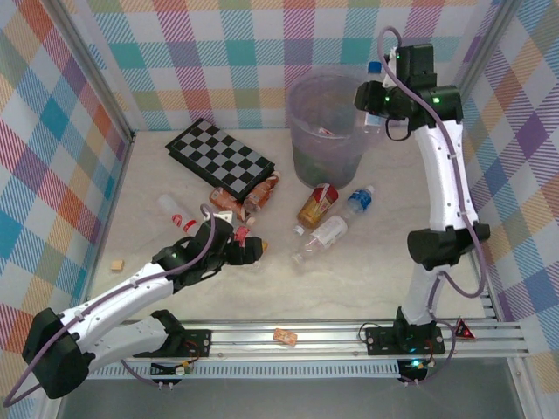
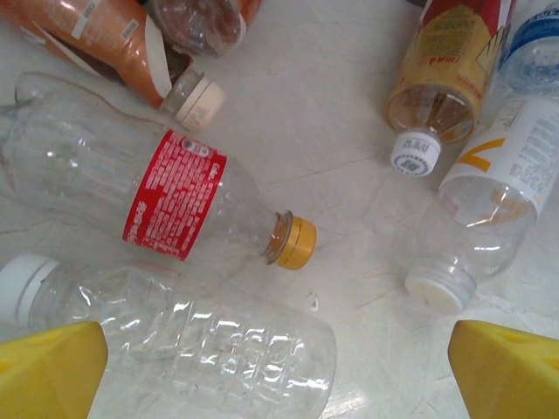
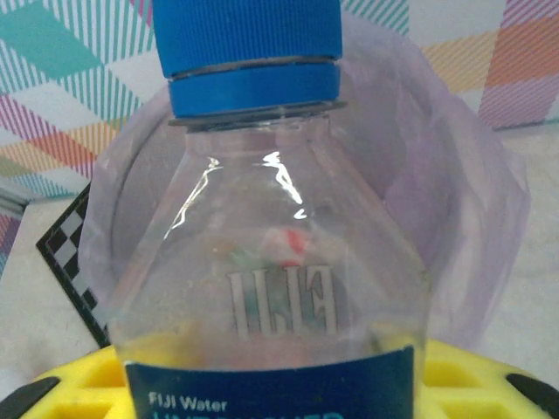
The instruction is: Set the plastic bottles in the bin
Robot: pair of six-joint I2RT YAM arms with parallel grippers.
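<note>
right jaws are clamped on a blue-capped bottle [image 3: 271, 262], up by the rim of the bin [image 1: 303, 144]. left jaws hang wide open over the other bottles [image 2: 175, 196] lying on the table [image 2: 345, 140].

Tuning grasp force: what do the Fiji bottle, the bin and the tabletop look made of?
The Fiji bottle looks like thin clear plastic, glossy: sharp highlights, and the bin shows through it. The bin looks like translucent pale-purple plastic, matte-ish: things behind it blur. The tabletop is pale, veined, faintly shiny: stone or laminate, cannot tell.
</note>
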